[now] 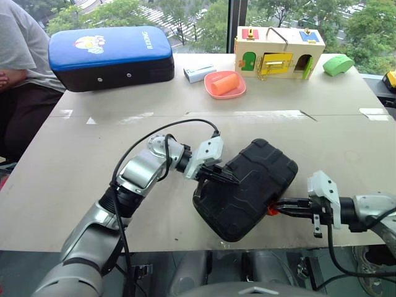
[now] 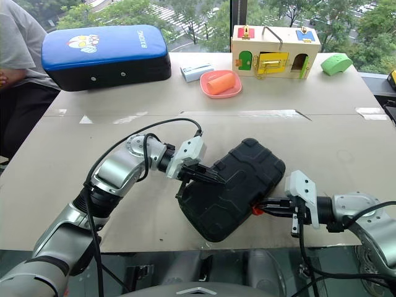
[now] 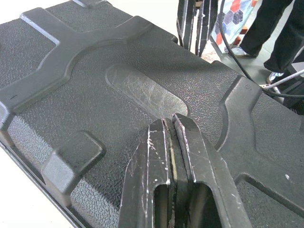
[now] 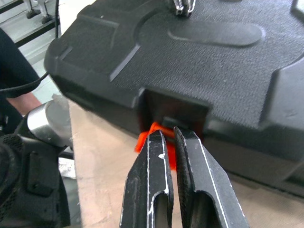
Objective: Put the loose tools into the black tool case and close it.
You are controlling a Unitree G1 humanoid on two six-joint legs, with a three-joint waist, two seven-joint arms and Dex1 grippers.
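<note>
The black tool case [image 1: 253,170] lies closed and skewed near the table's front edge, ribbed lid up. My left gripper [image 1: 232,179] is shut, and its fingertips press on the lid's left part; the left wrist view shows the shut fingers [image 3: 190,156] against the textured shell. From the right, my right gripper [image 1: 276,209] reaches in level. Its tips meet the small orange latch [image 4: 151,135] on the case's front wall, with the latch held between them. The loose tools are out of view.
A blue-topped padded case [image 1: 111,55] stands at the back left. A wooden latch box [image 1: 278,52], a pink dish [image 1: 224,93] with an orange cylinder, a white box [image 1: 199,73] and a green object [image 1: 338,64] line the back. A person [image 1: 18,55] sits far left.
</note>
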